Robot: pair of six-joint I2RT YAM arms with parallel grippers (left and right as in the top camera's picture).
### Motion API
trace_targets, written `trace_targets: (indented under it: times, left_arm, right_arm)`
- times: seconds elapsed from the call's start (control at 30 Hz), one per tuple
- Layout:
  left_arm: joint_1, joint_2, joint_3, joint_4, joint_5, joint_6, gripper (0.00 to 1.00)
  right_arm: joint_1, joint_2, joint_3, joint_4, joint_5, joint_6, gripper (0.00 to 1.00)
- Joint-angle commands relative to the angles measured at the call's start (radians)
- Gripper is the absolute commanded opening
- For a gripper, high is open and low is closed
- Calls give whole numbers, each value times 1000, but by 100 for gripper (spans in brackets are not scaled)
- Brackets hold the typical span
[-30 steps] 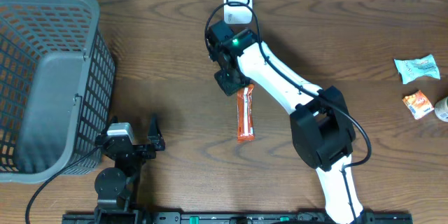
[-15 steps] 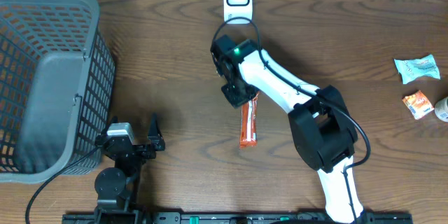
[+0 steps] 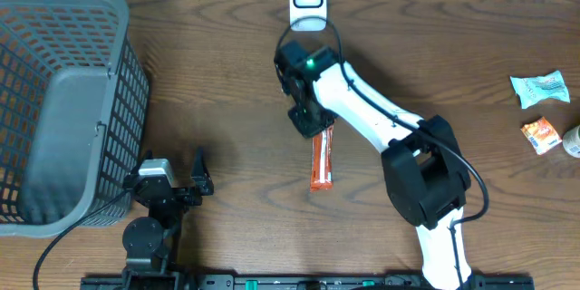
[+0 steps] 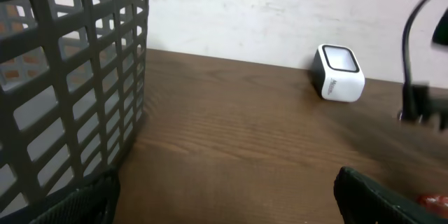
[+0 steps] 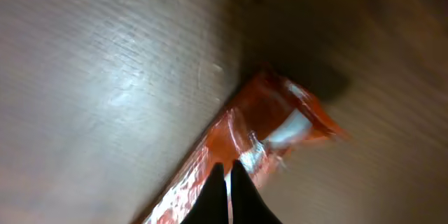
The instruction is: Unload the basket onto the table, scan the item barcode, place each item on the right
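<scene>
Surface: dark brown wood-grain worktop (image 3: 217, 82), glossy under right fingers (image 5: 214, 199).
Room: pale wall (image 4: 245, 14) beyond left fingers (image 4: 77, 199).
Grip: right fingers shut on nothing, just above orange packet (image 3: 321, 160); left fingers wide apart.

**Work surface and far wall, indoor setting, even light.**

A dark brown wood-grain table top (image 3: 208, 72) fills the overhead view from left to right, its grain running lengthwise in long wavy bands. Along the far edge, a plain off-white wall (image 4: 231, 14) rises straight from the table, its surface matt and faintly mottled. The light is diffuse and comes from above, leaving only soft, short shadows on the wood. In the close view at the right, a pale sheen lies across the grain, with a darker shaded patch further off.
</scene>
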Motion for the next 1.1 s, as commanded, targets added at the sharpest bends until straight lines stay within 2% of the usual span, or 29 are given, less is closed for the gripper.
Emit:
trace_targets:
  times: [0.0,0.1,0.13,0.2,0.23,0.27,0.33,0.37,0.57,0.73,0.83,0.93,1.07]
  left_arm:
    - [4,-5,-30,-17,-6,-2,98]
    - [4,-5,-30,-17,-6,-2,98]
    - [4,-5,-30,-17,-6,-2,98]
    - [4,-5,-30,-18,-6,-2,98]
    - [4,-5,-30,-17,-6,-2,98]
    - [4,-5,-30,-17,-6,-2,98]
    - [4,-5,-30,-18,-6,-2,98]
    - [4,-5,-30,-17,-6,-2,98]
    - [4,-5,-30,-17,-6,-2,98]
    - [4,-5,-30,-17,-6,-2,98]
    - [4,-5,-30,-17,-6,-2,98]
    - [4,-5,-30,-17,-6,-2,98]
    - [4,-5,-30,-17,-6,-2,98]
  right_arm:
    - [3,-7,-127,72,11,38,1]
    - [2,-7,-185,129,32,37,4]
    - [2,-7,-180,135,46,37,12]
    - [2,-7,-169,142,48,37,43]
    - [2,-7,-167,150,48,37,66]
    - [2,-7,-167,159,48,31,78]
    - [2,-7,-167,172,49,9,95]
    - [2,-7,-167,180,49,-8,99]
    - [2,-11,-120,162,74,-27,99]
    - [1,-43,55,-10,77,-19,99]
    - [-3,-54,92,-66,109,-19,98]
    - [-14,-56,85,-80,139,-24,83]
    - [-47,-56,21,-39,139,-35,41]
